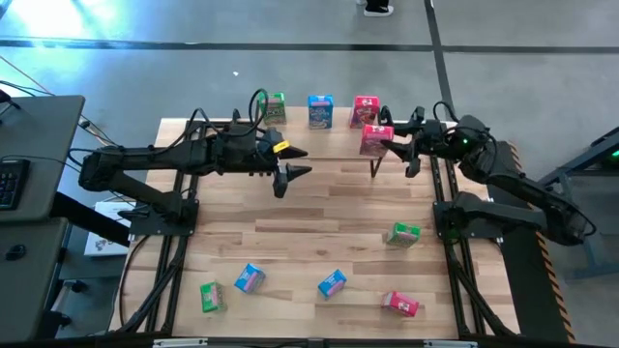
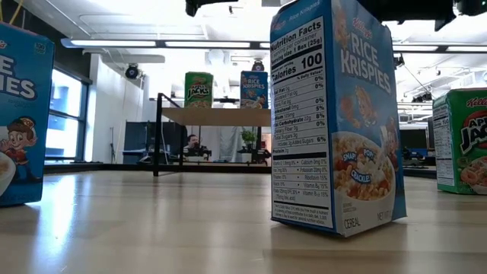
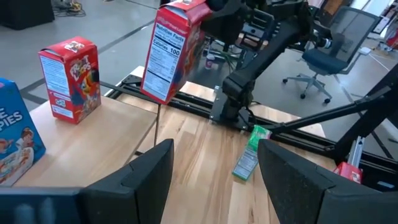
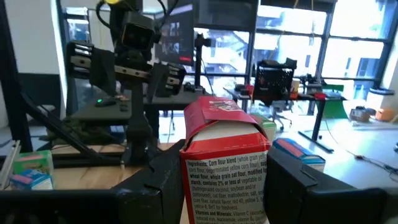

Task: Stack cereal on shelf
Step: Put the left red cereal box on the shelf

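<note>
Right gripper (image 1: 389,145) clamps a red-pink cardboard cereal box (image 1: 375,139) over the light wood plank shelf (image 1: 334,130).
Held box tilted, "Nutrition Facts" panel showing; left gripper (image 1: 295,162) open, empty.

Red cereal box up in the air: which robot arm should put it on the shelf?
Right. The right gripper already holds the red box at the shelf end; the left gripper is open and empty.

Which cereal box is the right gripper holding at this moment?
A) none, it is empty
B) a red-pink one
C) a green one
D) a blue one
B: the right gripper has its jaws shut on a red-pink box at the end of the shelf.
</note>
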### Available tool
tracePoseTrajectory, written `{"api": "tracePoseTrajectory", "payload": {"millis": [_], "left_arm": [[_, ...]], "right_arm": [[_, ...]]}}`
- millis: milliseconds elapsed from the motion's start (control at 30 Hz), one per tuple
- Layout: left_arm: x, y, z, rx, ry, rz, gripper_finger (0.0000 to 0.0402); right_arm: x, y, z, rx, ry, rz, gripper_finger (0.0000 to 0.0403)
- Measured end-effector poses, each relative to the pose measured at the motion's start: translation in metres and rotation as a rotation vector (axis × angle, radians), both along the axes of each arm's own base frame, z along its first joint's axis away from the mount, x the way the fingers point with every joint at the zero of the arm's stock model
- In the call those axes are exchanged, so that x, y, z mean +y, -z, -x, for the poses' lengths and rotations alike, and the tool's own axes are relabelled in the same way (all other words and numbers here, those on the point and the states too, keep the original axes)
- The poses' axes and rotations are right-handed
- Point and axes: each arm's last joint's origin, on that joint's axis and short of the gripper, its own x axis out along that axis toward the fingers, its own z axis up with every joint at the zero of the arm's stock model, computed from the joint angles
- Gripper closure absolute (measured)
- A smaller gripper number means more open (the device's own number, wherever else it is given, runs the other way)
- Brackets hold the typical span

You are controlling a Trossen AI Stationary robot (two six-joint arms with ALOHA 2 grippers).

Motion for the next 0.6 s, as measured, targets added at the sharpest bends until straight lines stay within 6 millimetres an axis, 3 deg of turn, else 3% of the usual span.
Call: {"api": "tracePoseTrajectory", "payload": {"millis": [300,600], "left_arm": [[0.003,0.000,0.000,0.022,0.012,-0.109,0.0178],[0.034,0.000,0.005,0.036,-0.153,-0.124,0.0178]], "right_arm": [[-0.019,0.021,-0.001,-0.029,-0.007,-0.061,0.0242],[-0.038,0.036,-0.009,0.010,0.001,-0.086,0.0242]]}}
